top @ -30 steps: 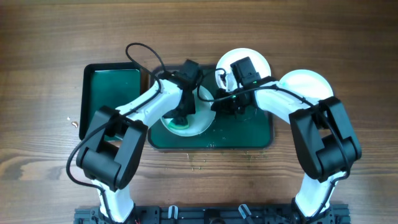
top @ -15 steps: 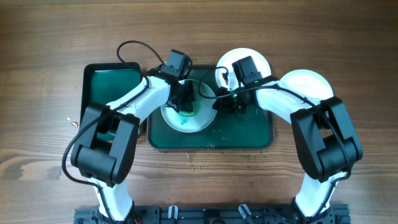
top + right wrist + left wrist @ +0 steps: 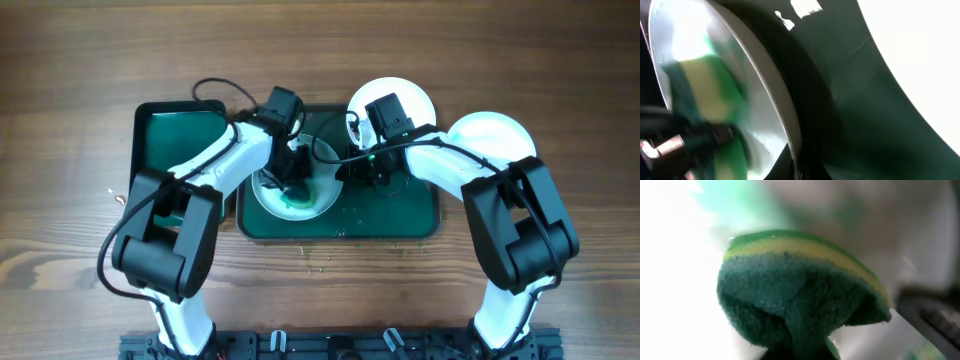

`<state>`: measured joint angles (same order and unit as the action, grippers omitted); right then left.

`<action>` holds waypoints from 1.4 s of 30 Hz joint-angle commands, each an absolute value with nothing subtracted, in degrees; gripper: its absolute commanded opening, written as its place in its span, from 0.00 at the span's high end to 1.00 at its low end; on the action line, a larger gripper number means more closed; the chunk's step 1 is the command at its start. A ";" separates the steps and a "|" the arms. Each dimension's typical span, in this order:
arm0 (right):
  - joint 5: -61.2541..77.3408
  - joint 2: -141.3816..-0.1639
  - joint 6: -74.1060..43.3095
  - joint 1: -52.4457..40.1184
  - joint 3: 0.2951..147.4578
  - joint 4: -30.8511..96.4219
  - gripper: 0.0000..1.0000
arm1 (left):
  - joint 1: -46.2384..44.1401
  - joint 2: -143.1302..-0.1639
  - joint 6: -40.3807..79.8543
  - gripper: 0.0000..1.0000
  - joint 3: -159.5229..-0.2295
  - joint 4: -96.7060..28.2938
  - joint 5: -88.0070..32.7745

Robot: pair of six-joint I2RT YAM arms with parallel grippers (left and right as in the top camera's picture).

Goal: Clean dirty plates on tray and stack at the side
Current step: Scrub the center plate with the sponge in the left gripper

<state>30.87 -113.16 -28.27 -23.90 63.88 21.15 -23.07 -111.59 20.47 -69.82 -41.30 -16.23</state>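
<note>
Tray point(image 3: 400, 215) at frame centre on tabletop point(image 3: 80, 80). Smeared plate point(image 3: 325, 190) sits in its left half, teal streak near lower edge. Left pincer point(image 3: 293, 178) clenched on green-yellow sponge point(image 3: 800, 300), pressed onto that plate. Right pincer point(image 3: 362, 172) at plate's right rim, clenched. Second plate point(image 3: 410, 98) overlaps tray's upper edge. Third plate point(image 3: 495, 135) on tabletop, upper right of tray. Smaller tray point(image 3: 180, 135) at left.

Blurred sponge point(image 3: 800, 305) cut off at the lower edge, plate point(image 3: 735, 90) soft with blur and cropped at the edges, right gripper point(image 3: 357, 172) fingers hidden under its wrist, tray point(image 3: 400, 222) half covered by arms.
</note>
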 commanded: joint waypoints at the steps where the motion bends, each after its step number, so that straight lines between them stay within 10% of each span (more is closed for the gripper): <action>1: 31.62 -114.61 -28.47 -23.86 63.22 21.26 0.96 | -23.66 -114.74 11.79 0.96 -67.51 -38.26 -27.59; 13: 31.59 -114.61 -28.49 -23.86 63.22 21.21 0.96 | -19.64 -114.72 38.02 0.96 -67.88 -44.10 17.89; 18: 31.59 -114.61 -28.51 -23.86 63.22 21.19 0.96 | -20.67 -114.72 34.85 0.96 -67.88 -48.73 15.90; 29: 31.57 -114.61 -28.49 -23.86 63.22 21.19 0.96 | -22.83 -114.72 -10.83 0.96 -67.88 -48.40 -27.97; 42: 31.57 -114.61 -28.47 -23.86 63.22 21.21 0.96 | -21.30 -114.74 3.64 0.96 -67.88 -34.83 0.75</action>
